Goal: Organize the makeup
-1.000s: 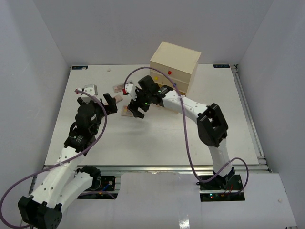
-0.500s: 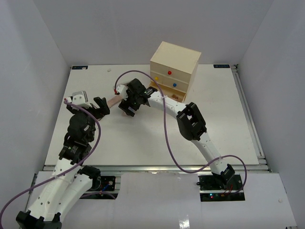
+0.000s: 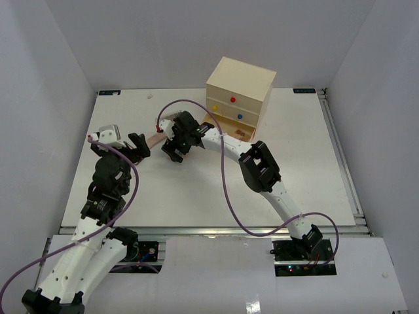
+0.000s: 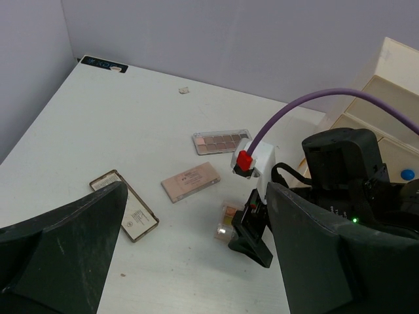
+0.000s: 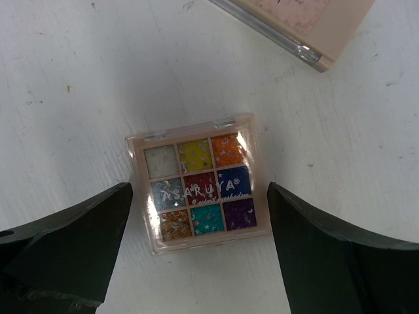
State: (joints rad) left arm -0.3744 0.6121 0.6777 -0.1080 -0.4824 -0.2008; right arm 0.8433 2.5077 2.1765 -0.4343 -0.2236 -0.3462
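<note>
One palette [image 5: 198,183] | between fingers of right claw [image 5: 200,196] | claw spread wide, empty

Right arm reaches forward and left, elbow raised. Right gripper [image 3: 172,152] points down at a slant, jaws wide apart. Left arm reaches forward. Left gripper [image 3: 141,145] faces forward-right, jaws wide apart.

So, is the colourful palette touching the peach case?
Apart. The right wrist view shows a strip of table between the palette and the peach case.
</note>
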